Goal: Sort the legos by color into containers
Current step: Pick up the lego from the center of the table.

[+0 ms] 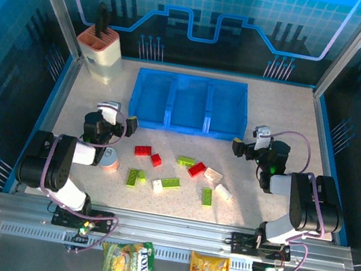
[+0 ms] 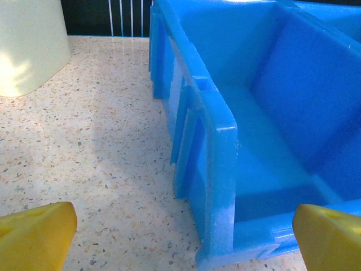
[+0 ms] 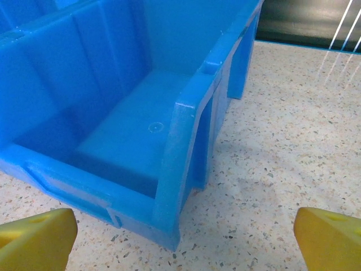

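**Booth:** Where do you stand?

**Me:** Both pincers are spread wide with nothing in either. My left pincer (image 1: 123, 117) hangs just off the near-left corner of the tray (image 1: 193, 78), and my right pincer (image 1: 248, 140) just off its near-right corner. Both wrist views look straight into it. All three bins look bare.

**Booth:** And the legos?

**Me:** The legos (image 1: 185, 160) are all loose on the table (image 1: 286, 118), nearer my bases than either pincer, in the gap between the two arms. From the left pincer they lie right and near. From the right pincer they lie left and near. Neither pincer is over a brick and nothing is touching.

**Booth:** What worries you?

**Me:** Crowding, mostly. A red brick (image 1: 197, 170) sits tight against a cream brick (image 1: 213, 175), and a white brick (image 1: 157, 185) butts a green brick (image 1: 171, 183). With fingers this far apart, I could close on two colours at once and carry the wrong one into a bin.

**Booth:** Anything else?

**Me:** The can (image 1: 111, 160). It stands just beside my left forearm, close to the leftmost bricks. A loose swing that way could tip it or shove it into the pile. The tray wall is also close in front of both pincers. If I dip before backing off, I could clip the rim and slide the tray.
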### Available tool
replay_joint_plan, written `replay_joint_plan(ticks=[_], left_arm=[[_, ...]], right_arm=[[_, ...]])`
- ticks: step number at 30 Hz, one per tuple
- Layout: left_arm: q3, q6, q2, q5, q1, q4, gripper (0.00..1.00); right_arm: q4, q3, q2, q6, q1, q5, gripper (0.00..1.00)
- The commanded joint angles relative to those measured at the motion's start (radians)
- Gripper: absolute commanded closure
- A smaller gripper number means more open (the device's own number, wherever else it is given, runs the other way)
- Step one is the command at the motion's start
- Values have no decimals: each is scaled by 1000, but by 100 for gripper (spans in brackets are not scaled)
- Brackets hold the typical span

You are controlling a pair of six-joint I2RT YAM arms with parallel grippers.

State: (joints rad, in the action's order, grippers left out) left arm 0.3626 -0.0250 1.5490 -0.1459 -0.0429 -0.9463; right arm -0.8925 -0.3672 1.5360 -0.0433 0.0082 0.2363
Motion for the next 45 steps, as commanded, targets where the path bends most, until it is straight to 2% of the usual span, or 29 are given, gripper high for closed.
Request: replay_joint_plan(ticks=[1, 8, 14, 21, 27, 33, 39, 45], left_arm=[[-7, 15, -60, 15, -5, 16, 1], [-16, 26, -160, 43, -2, 102, 1], [1, 44, -249, 122, 15, 223, 1], [71, 150, -363, 178, 32, 474, 1], [166, 257, -451, 223, 44, 768, 1], [336, 384, -465, 147, 44, 1123, 1], [518, 336, -455, 68, 44, 1406, 1], [676, 250, -441, 34, 44, 1606, 1]], right_arm=[[-44, 16, -36, -30, 17, -19, 0], [83, -12, -113, -33, 25, -23, 0], [185, -32, -176, -40, 44, -38, 0], [483, -130, -269, -36, 80, -70, 2], [806, -275, -291, 25, 140, -78, 5], [1011, -372, -279, 91, 241, -98, 10], [1183, -435, -268, 148, 386, -174, 15], [1365, -497, -249, 237, 473, -220, 20]])
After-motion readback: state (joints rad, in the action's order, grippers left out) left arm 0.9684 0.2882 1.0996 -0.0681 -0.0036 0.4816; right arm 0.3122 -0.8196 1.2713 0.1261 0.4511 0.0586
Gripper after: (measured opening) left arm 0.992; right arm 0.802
